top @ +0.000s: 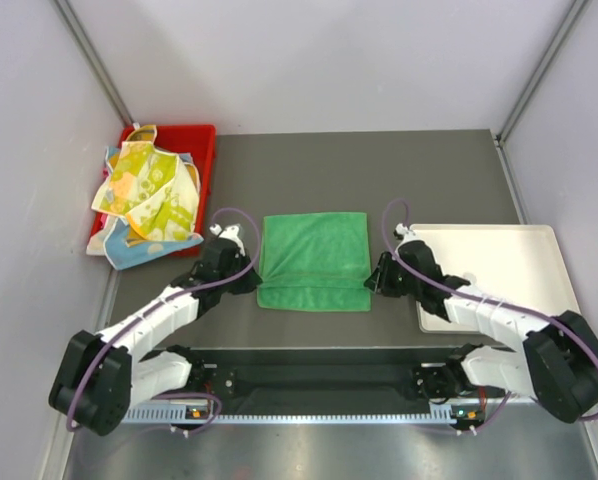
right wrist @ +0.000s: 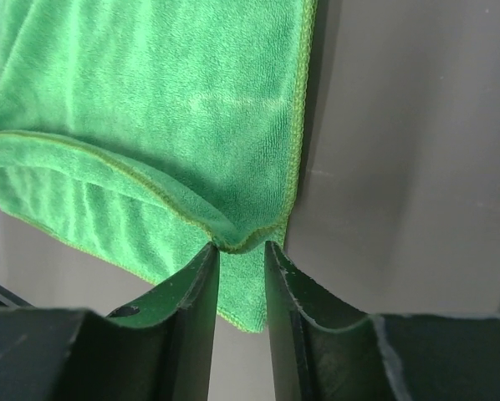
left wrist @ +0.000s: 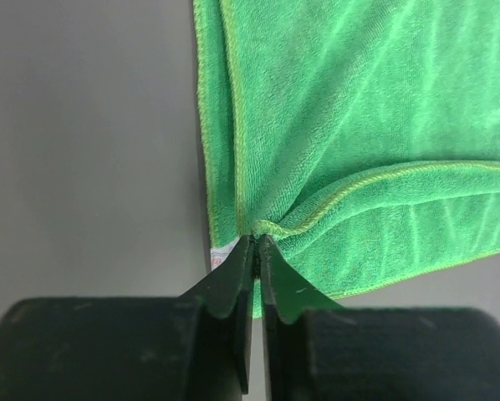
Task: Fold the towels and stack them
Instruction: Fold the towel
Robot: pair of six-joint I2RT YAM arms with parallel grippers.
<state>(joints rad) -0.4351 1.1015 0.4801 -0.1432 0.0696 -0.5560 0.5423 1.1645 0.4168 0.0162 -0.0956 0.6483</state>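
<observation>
Black left fingers [left wrist: 233, 280] pinch the green towel [left wrist: 359, 109] fold, right fingers [right wrist: 196, 288] stand parted; overhead shows both grippers.

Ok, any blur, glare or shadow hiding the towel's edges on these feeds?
Top view: even light, no glare, towel sharp. Left wrist: weave and hem crisp, gripper up close slightly soft. Right wrist: hem clear, a soft shadow under the folded flap.

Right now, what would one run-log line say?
plain green terry towel: folded partway, flat on grey table | left gripper: pinching fold corner | right gripper: jaws apart at other corner
</observation>
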